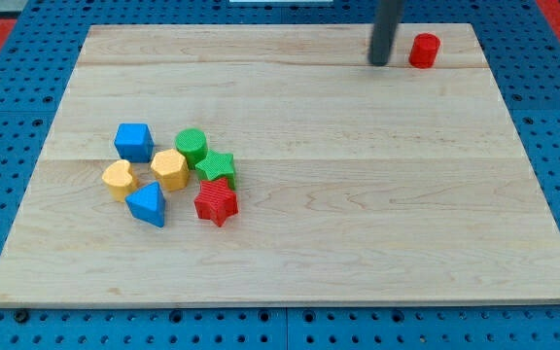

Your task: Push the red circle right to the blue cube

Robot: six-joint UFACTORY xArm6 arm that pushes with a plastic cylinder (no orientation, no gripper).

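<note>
Red circle [424, 50] near the top right corner of the surface [358, 224], far up and to the view's right of the blue cube [133, 141]. My tip [379, 62] just to the left of the circle, close beside it, a clear gap between them, no contact. Wrong side for the job, by my reading: the cube lies down and to the left, so a shove from here would only send the circle further right toward the edge. Better to get round to the circle's right and slightly above, then drive it left and down across the bare middle.

Rod nearly upright, leaning a touch, entering from the view's top; nothing more of the arm showing. No fingers on this rig, so nothing open, closed or held; only a bare rod end resting at surface height.

Cube at the upper left of a tight cluster: green circle [192, 146], green star [217, 166], red star [215, 202], two yellow blocks [168, 168] [119, 177], blue triangle [147, 203].
</note>
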